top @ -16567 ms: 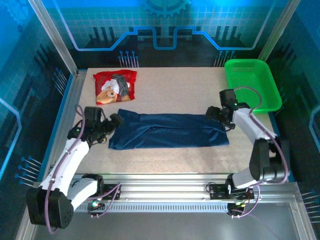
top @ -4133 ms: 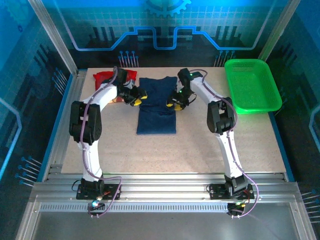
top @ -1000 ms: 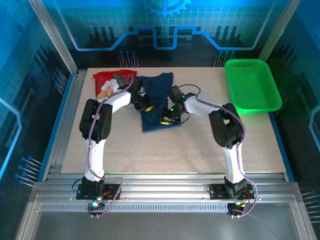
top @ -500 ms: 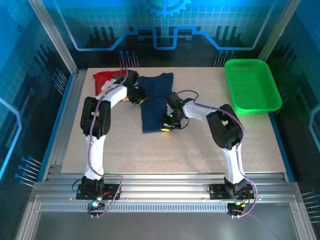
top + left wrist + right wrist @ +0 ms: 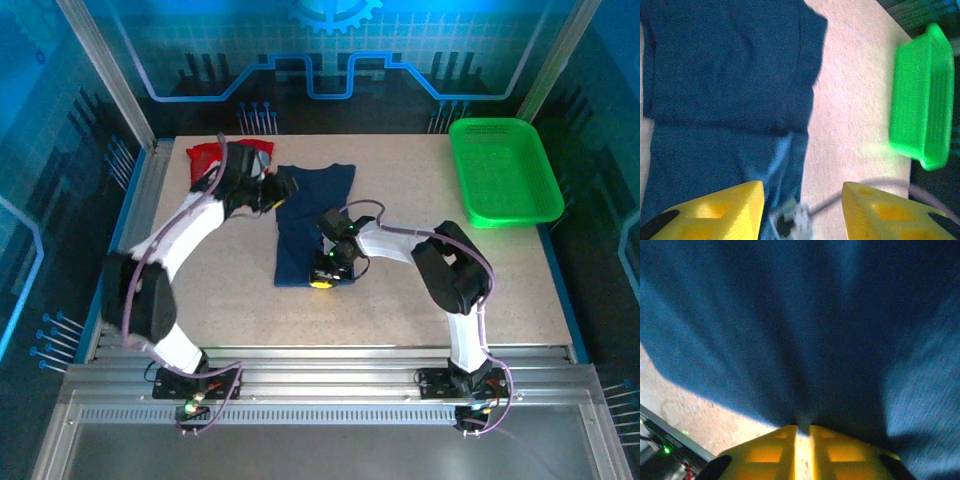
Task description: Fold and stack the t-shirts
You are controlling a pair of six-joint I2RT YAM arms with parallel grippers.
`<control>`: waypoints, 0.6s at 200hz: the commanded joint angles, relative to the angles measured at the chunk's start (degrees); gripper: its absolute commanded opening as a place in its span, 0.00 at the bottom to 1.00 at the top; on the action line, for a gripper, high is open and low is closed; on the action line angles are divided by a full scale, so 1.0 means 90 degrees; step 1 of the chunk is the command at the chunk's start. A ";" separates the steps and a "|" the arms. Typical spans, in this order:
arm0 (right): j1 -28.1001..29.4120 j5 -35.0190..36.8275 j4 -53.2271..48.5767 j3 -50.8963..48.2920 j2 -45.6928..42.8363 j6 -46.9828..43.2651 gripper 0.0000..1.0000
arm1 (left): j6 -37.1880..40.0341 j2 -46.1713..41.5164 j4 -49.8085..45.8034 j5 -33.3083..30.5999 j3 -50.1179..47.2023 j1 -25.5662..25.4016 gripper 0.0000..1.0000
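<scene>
The red t-shirt (image 5: 203, 152) lies at the far left corner of the surface (image 5: 380, 310), largely hidden behind the left arm, so only a strip of red cloth shows and its picture cannot be made out. The navy t-shirt (image 5: 298, 235) lies folded into a long narrow shape in the middle of the surface, running from far to near, just beside the red one. No print shows on its upper side. The right wrist view is blurred (little beyond dark blue cloth and a wedge of bare surface), and the bottom of the left wrist view is cut off and smeared.

Counted: two t-shirts, one green basket (image 5: 500, 170) at the far right corner, and two arms.

The left arm bows out to the left and reaches far forward, with its claw (image 5: 283, 190) over the far left corner of the navy t-shirt. In its wrist view the yellow fingers (image 5: 730, 207) stand wide apart with nothing between them. The right arm rises from its base, bends at the elbow and doubles back leftward, low to the surface. Its claw (image 5: 322, 280) sits at the shirt's near edge, fingers (image 5: 765, 450) drawn to a thin slit with navy cloth gathered and pinched at the tips.
</scene>
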 commanded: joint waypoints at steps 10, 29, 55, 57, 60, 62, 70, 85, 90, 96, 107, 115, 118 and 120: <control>0.0054 0.0534 -0.1058 0.0361 -0.1162 -0.0173 0.41 | 0.0142 -0.1553 -0.0822 0.0205 -0.1714 -0.0022 0.51; -0.0013 0.0834 -0.1624 0.0334 -0.1708 -0.0376 0.57 | 0.0162 -0.2445 -0.1287 0.0034 -0.2458 -0.0017 0.57; -0.0383 0.0861 -0.1721 -0.0531 -0.2336 -0.0504 0.65 | -0.0299 -0.2889 -0.0892 0.0510 -0.3446 -0.0003 0.60; -0.0403 0.0844 -0.1703 -0.0573 -0.2360 -0.0503 0.65 | -0.0353 -0.2881 -0.0815 0.0581 -0.3523 -0.0006 0.60; -0.0489 0.0771 -0.1611 -0.0745 -0.2428 -0.0496 0.66 | -0.0432 -0.2870 -0.0703 0.0672 -0.3619 -0.0007 0.60; -0.0530 0.0729 -0.1551 -0.0816 -0.2465 -0.0485 0.66 | -0.0482 -0.2854 -0.0633 0.0724 -0.3685 -0.0002 0.60; -0.0669 0.0576 -0.1287 -0.1192 -0.2590 -0.0497 0.66 | -0.0652 -0.2800 -0.0412 0.0820 -0.3890 -0.0007 0.60; -0.0930 0.0442 -0.0848 -0.1683 -0.2740 -0.0490 0.67 | -0.0815 -0.2681 -0.0111 0.0860 -0.4141 -0.0007 0.60; -0.1008 0.0347 -0.0688 -0.1810 -0.2765 -0.0491 0.67 | -0.0857 -0.2634 -0.0043 0.0848 -0.4186 0.0000 0.60; -0.1089 0.0250 -0.0508 -0.1942 -0.2781 -0.0494 0.67 | -0.0893 -0.2560 0.0096 0.0862 -0.4253 0.0001 0.60; -0.1186 0.0200 -0.0273 -0.2105 -0.2733 -0.0504 0.67 | -0.1015 -0.2389 0.0413 0.0923 -0.4379 -0.0002 0.59; -0.1256 0.0113 -0.0079 -0.2210 -0.2657 -0.0509 0.67 | -0.1117 -0.2242 0.0671 0.0991 -0.4453 0.0002 0.59; -0.1276 0.0078 -0.0016 -0.2243 -0.2619 -0.0502 0.67 | -0.1135 -0.2182 0.0750 0.1006 -0.4472 0.0002 0.58; -0.1291 0.0063 0.0027 -0.2264 -0.2606 -0.0496 0.67 | -0.1158 -0.2142 0.0794 0.1013 -0.4482 0.0002 0.58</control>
